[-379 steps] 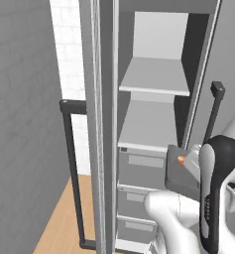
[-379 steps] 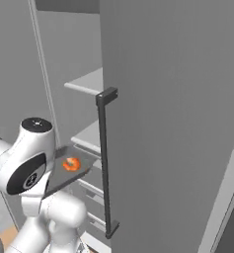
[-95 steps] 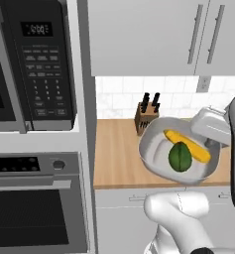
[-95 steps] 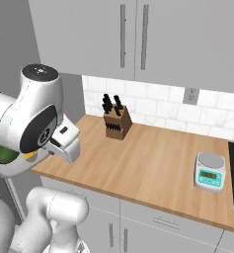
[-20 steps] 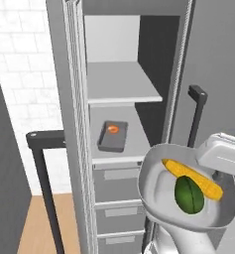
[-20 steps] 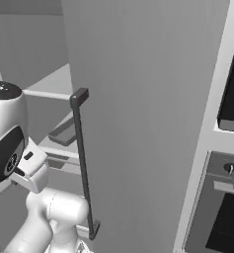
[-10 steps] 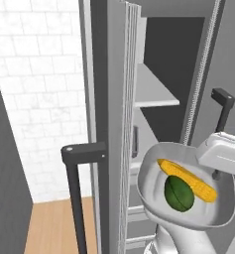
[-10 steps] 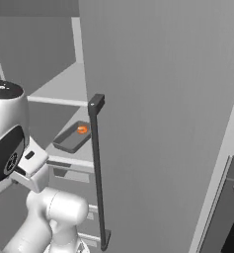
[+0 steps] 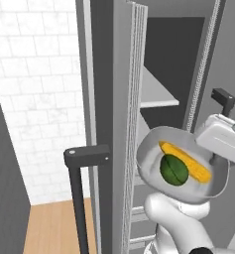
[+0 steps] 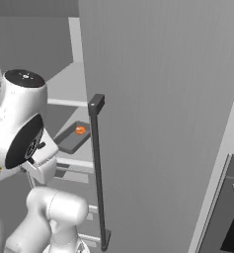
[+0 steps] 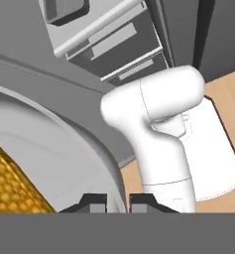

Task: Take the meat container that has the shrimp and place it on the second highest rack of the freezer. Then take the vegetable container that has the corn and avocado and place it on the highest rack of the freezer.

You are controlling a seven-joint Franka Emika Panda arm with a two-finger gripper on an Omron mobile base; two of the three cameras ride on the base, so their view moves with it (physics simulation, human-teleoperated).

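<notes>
Carrying the light grey rounded oval vegetable container (image 9: 183, 168) in front of the tall grey freezer (image 9: 153, 59), the white arm is on the second half of the task. The two dark fingers of the gripper (image 11: 116, 202) stand close together, pinched on the bowl's thin rim, which passes between them in the hand view. Inside the bowl lie the long yellow corn cob (image 9: 186, 161) and the dark green oval avocado (image 9: 174, 170), touching side by side.

The first half looks done: in the right base view a dark rectangular tray (image 10: 71, 137) with the small orange-pink shrimp (image 10: 80, 130) rests on the lower light grey shelf, the second highest rack (image 10: 64, 148), just above the grey drawers (image 11: 114, 44).

The upper flat light grey shelf, the highest rack (image 9: 156, 92), sits above and behind the bowl in the left base view, partly screened by the edge of the open freezer door (image 9: 119, 124) with its dark vertical bar handle (image 9: 82, 198).

The next move calls for lifting the bowl to clear the front lip of that upper shelf, keeping it level so the corn and avocado do not roll out, then pushing forward into the opening between the door edge and the right wall. The gap looks narrow for a bowl this wide, so clipping the door is the likely risk.
</notes>
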